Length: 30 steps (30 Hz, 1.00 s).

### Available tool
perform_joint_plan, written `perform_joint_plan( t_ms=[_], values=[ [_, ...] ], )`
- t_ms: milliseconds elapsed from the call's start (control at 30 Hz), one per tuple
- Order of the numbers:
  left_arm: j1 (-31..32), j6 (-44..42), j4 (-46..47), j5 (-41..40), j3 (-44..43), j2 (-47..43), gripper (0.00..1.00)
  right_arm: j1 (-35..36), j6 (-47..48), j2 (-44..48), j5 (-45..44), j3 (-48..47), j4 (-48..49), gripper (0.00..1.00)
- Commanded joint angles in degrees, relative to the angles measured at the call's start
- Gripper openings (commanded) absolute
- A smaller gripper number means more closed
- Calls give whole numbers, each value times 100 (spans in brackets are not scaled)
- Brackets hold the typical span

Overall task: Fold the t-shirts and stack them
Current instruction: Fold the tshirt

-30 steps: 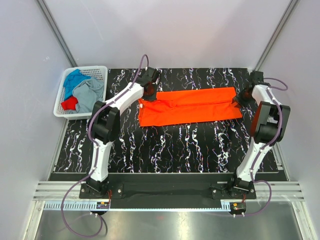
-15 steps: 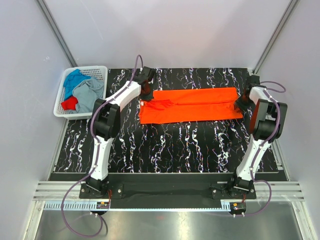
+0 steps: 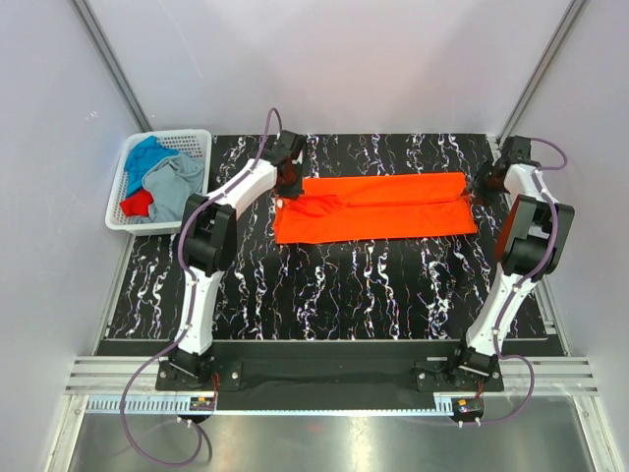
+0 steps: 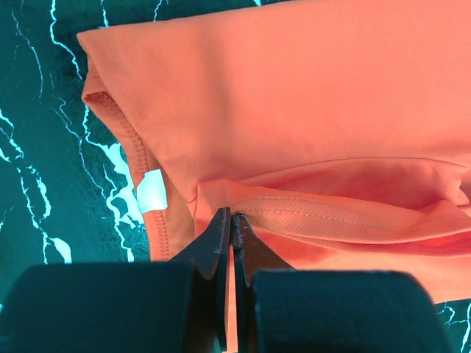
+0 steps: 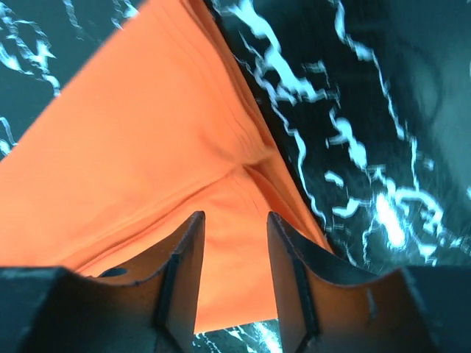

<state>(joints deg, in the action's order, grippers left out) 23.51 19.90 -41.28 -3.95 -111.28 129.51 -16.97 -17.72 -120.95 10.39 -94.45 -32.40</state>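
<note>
1. The left gripper [image 4: 230,218] has its fingers pressed tight together, pinching a hemmed fold of the orange t-shirt [image 3: 378,205] at its left end, just beside the white neck label [image 4: 152,189].
2. The right gripper [image 5: 235,219] has its jaws spread, closing on but not yet gripping the shirt's right edge.
3. The shirt lies folded into a long band across the far half of the marbled black table [image 3: 344,285].
4. Off to the left, the white basket [image 3: 187,141] holds the other t-shirts [image 3: 167,182], blue, grey and red.
</note>
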Motion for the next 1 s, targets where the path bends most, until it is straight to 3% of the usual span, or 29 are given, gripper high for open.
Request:
perform_joint_plan(
  t_ms=[0, 233, 433, 533, 667, 967],
  values=[
    [-48, -57, 252, 166, -69, -277, 0, -78, 655, -218, 411, -607, -46, 45],
    [-57, -118, 208, 157, -139, -321, 0, -96, 1480, -702, 814, -1093, -513, 41],
    [-66, -118, 199, 140, -104, -321, 0, -140, 1587, -904, 824, -1259, -609, 39],
    [-66, -118, 208, 131, -113, -313, 0, -140, 1613, -957, 833, -1312, -653, 31],
    [-66, -22, 190, 140, -95, -461, 0, -140, 1447, -677, 649, -1005, -259, 0],
    [-57, 453, -21, 262, -60, -884, 0, -192, 620, 158, 208, 40, 558, 0]
  ],
)
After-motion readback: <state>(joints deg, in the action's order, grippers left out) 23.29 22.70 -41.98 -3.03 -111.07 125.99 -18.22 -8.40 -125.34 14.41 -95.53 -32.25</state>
